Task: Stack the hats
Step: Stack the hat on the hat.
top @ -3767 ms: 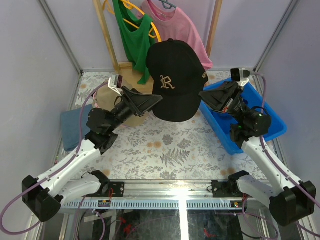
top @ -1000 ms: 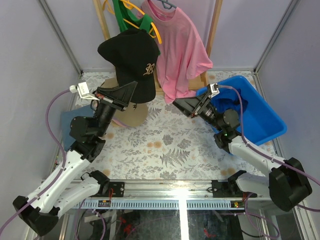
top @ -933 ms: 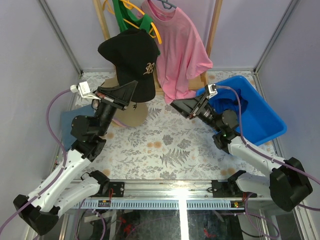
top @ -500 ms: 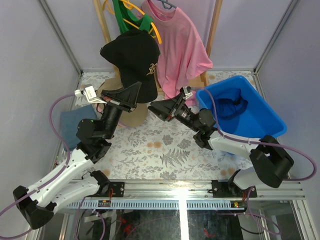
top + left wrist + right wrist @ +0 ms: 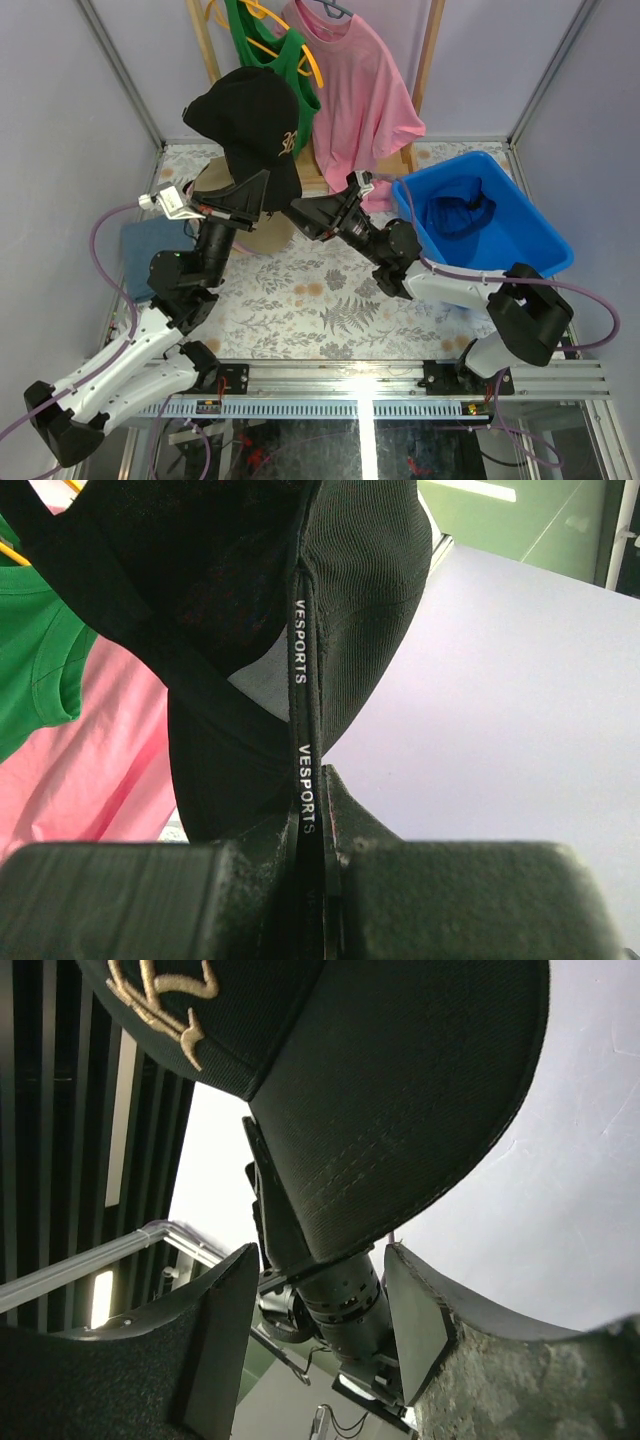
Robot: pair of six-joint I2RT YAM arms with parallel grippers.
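A: From above we lose most of the tan cap (image 5: 268, 236) behind the left arm (image 5: 215, 250).
B: And the dark heap (image 5: 457, 214) in the blue bin (image 5: 530, 262) — we can't name it. On the right wrist view, the gold emblem (image 5: 160, 1000) on the black cap (image 5: 400, 1100) runs off the top edge.

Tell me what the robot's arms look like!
The left arm and right arm have white links and chunky black joints. A thin purple cable loops along each. The left gripper and right gripper are black with wedge-shaped fingers, and each wrist carries a small white camera.
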